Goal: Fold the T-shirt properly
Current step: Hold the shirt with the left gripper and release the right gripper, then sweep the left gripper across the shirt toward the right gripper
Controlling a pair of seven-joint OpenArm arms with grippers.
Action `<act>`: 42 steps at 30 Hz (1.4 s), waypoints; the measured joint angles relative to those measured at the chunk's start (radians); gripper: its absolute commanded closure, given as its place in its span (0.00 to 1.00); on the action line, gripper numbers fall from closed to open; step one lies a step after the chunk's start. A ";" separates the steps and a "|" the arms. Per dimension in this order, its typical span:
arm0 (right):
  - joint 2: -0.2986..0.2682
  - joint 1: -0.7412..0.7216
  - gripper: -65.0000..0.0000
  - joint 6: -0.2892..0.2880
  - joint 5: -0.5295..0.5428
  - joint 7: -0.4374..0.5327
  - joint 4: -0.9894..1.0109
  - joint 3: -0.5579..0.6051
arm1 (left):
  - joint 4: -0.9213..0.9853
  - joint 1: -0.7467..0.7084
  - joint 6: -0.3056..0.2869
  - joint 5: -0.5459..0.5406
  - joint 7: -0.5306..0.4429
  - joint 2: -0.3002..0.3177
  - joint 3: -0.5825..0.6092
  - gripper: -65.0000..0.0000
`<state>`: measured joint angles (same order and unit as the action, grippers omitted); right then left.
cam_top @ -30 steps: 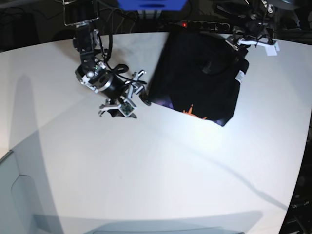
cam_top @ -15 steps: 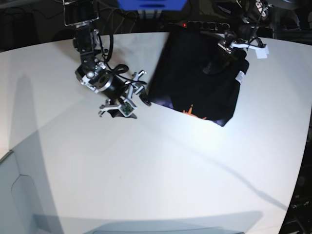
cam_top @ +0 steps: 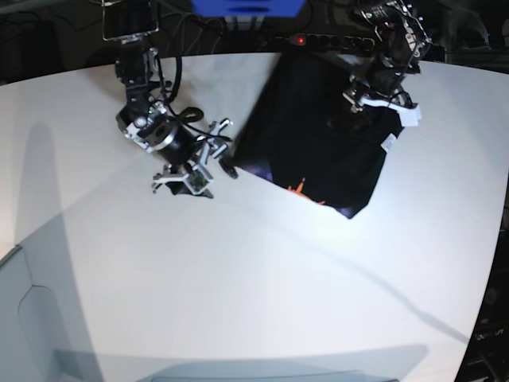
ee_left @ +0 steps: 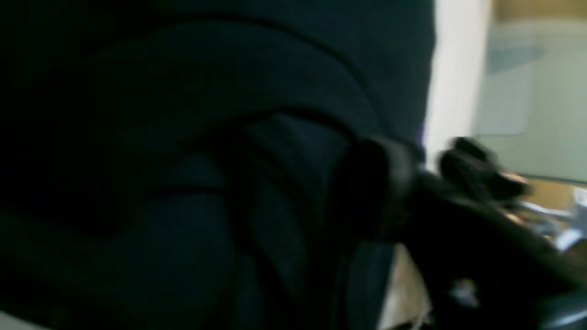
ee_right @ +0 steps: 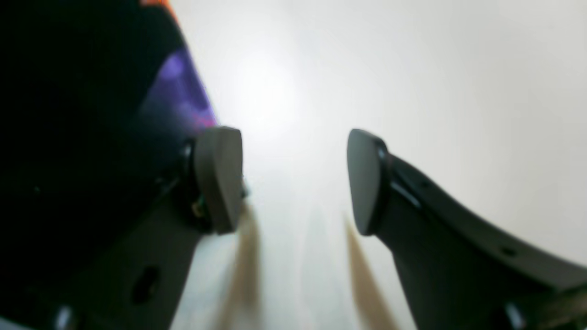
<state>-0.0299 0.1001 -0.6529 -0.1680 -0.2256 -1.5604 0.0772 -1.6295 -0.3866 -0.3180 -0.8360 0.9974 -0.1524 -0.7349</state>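
The black T-shirt (cam_top: 310, 135) lies folded at the table's far middle, with an orange print (cam_top: 301, 188) near its front edge. My left gripper (cam_top: 380, 102) is over its far right part, where the cloth is bunched. In the left wrist view, dark folds of the T-shirt (ee_left: 183, 137) run toward one of the fingers (ee_left: 376, 183); blur hides whether cloth is pinched. My right gripper (cam_top: 215, 163) hovers at the shirt's left corner. In the right wrist view the right gripper (ee_right: 293, 178) stands open over bare table, its left finger beside the T-shirt (ee_right: 69, 114) and its purplish edge.
The white table (cam_top: 262, 278) stretches toward the front and both sides. A power strip with a red light (cam_top: 301, 38) and cables lie along the far edge behind the shirt. A blue object (cam_top: 246, 8) stands at the back.
My left gripper came down and left over the shirt's far right part and its jaws narrowed. The shirt shifted left and its right side bunched. The right arm edged slightly left.
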 measured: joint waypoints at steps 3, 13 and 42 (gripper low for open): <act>-0.003 -0.006 0.45 0.002 -0.002 -0.001 -0.060 -0.053 | 0.008 0.037 0.020 0.093 0.020 -0.001 0.000 0.99; 0.060 -0.007 0.45 0.002 0.001 0.002 -0.224 -0.224 | 0.182 0.303 0.016 0.313 0.032 0.196 0.371 1.00; 0.064 -0.013 0.45 0.002 0.000 0.000 -0.250 -0.661 | 0.732 1.066 -0.010 1.041 -0.544 0.220 2.061 1.00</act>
<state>0.0338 0.0875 -0.6510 -0.1677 -0.2253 -1.8103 -0.5835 -0.8978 0.6796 -0.3283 0.2047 0.4534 0.0681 1.3258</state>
